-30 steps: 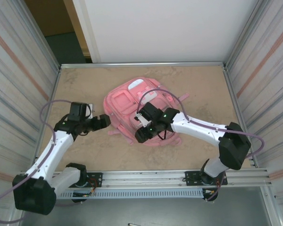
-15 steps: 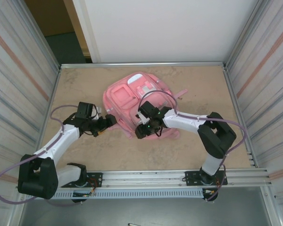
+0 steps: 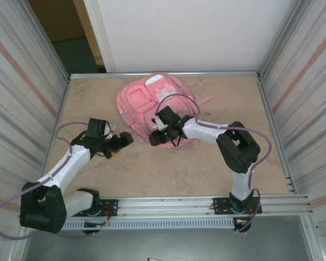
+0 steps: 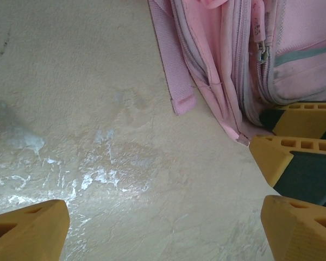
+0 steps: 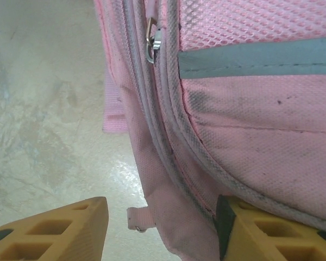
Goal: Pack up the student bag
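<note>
The table (image 3: 152,168) is carrying the bag (image 3: 146,103) at its far middle. The right claw (image 3: 158,136) is part open at the bag's near edge. The left claw (image 3: 122,142) is hanging spread wide just left of the bag.

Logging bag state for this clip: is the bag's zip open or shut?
Cannot tell for the whole bag. By the zip pull, the tracks lie shut; the rest of the zip is hidden.

Both arms have white links with black joint housings, looping lilac cables, and blocky yellow-orange fingers (image 4: 297,157) with rectangular cut-outs.
</note>
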Available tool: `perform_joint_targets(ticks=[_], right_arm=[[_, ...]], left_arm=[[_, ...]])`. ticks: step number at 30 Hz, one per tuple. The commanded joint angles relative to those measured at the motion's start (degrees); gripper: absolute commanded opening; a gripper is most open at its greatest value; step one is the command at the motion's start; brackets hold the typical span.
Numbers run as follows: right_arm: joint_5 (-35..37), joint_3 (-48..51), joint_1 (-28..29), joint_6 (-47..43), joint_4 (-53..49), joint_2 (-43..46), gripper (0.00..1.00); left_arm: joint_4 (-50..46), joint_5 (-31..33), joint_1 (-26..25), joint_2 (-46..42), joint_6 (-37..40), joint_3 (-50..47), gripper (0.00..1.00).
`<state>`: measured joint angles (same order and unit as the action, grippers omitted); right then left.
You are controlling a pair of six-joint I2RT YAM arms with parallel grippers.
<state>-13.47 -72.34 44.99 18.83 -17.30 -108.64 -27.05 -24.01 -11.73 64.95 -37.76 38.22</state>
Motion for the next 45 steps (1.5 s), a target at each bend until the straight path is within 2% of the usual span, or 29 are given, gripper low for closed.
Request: perform_joint_targets(ticks=[1, 10, 17, 20, 24, 30, 35, 41, 45], right_arm=[[-1.6, 0.8, 2.4, -1.0, -2.6, 3.1, 0.55], [1.3, 4.8, 3.4, -2.6, -6.6, 12.3, 0.55], [3.3, 12.5, 3.8, -4.1, -2.2, 23.9, 0.56], [4.6, 16.8, 1.6, -3.5, 0.9, 29.8, 0.56], [3.2, 18.4, -4.8, -1.2, -0.3, 33.3, 0.56], [5.4, 15.5, -6.0, 0.2, -2.4, 30.1, 0.56], [5.3, 14.2, -6.1, 3.6, 1.3, 25.1, 0.56], [7.3, 15.6, -6.0, 5.6, 3.8, 22.1, 0.56], [7.5, 16.8, -5.9, 6.6, 4.6, 22.0, 0.56]], left_arm=[[-1.5, 1.2, 0.4, -1.1, 0.0, 0.2, 0.90], [0.9, 1.7, 0.6, 0.0, -0.3, 1.3, 0.91], [4.5, 2.3, 0.6, -0.2, -0.2, 1.1, 0.93], [5.2, 2.5, 0.6, 0.6, -0.4, 1.6, 0.92], [8.1, 1.4, -0.8, 3.9, -1.9, 2.6, 0.89], [12.7, 1.1, -3.8, 11.3, -3.6, 6.9, 0.89], [16.2, 1.7, -3.9, 17.7, -4.5, 13.1, 0.88], [14.0, 2.0, -3.9, 27.0, -1.2, 23.2, 0.75], [12.5, -2.6, -4.1, 33.1, -1.3, 27.9, 0.68]])
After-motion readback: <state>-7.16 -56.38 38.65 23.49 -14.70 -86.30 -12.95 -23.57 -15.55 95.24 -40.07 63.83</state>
